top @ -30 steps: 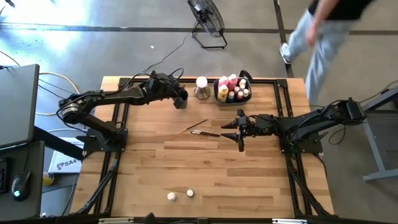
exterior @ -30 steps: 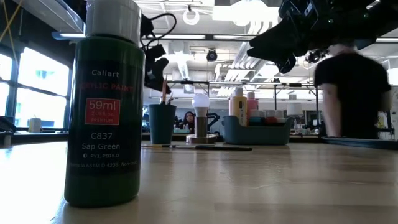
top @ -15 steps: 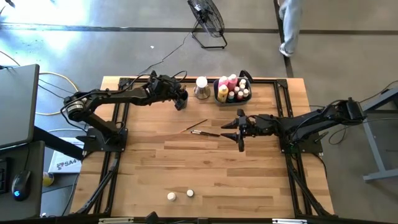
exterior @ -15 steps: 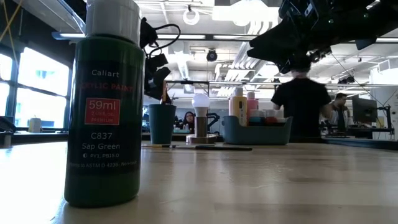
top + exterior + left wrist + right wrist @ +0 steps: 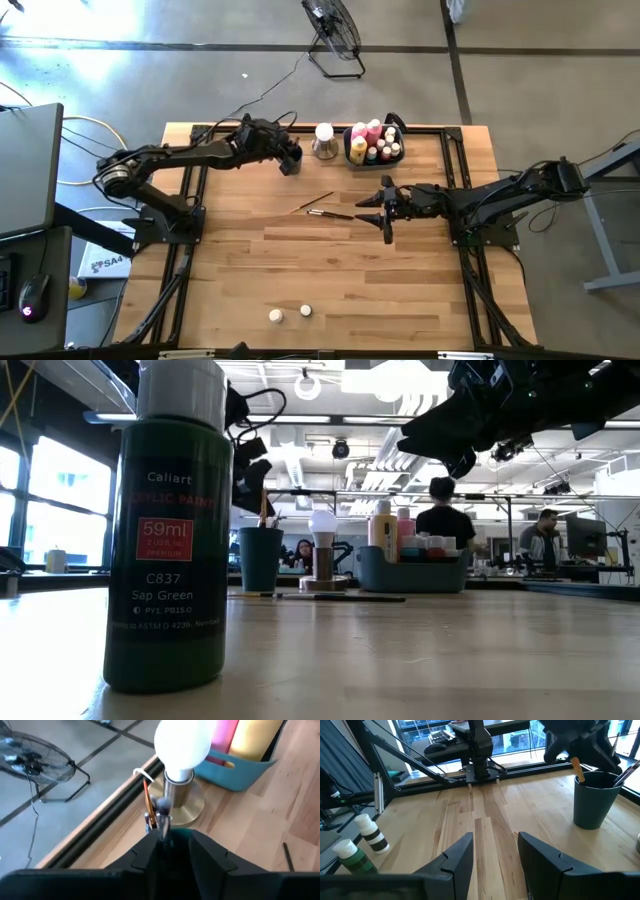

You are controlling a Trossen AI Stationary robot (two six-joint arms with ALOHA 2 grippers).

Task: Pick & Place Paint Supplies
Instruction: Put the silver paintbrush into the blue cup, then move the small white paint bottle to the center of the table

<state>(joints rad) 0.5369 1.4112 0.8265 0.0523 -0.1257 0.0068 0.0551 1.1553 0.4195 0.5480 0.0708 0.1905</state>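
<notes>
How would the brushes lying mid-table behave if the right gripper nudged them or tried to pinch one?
The two brushes lie flat on the wood, thin and long, so they would probably roll or pivot when nudged. Being so low, one may slip from the right gripper unless pinched squarely. They look light and likely stiff.

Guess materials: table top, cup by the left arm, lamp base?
Table top: wood, visible planks and grain, satin sheen. Cup: likely plastic, uniform matte dark teal, though coated metal is possible. Lamp base: probably brushed brass-tone metal, given its golden reflective shine.
</notes>
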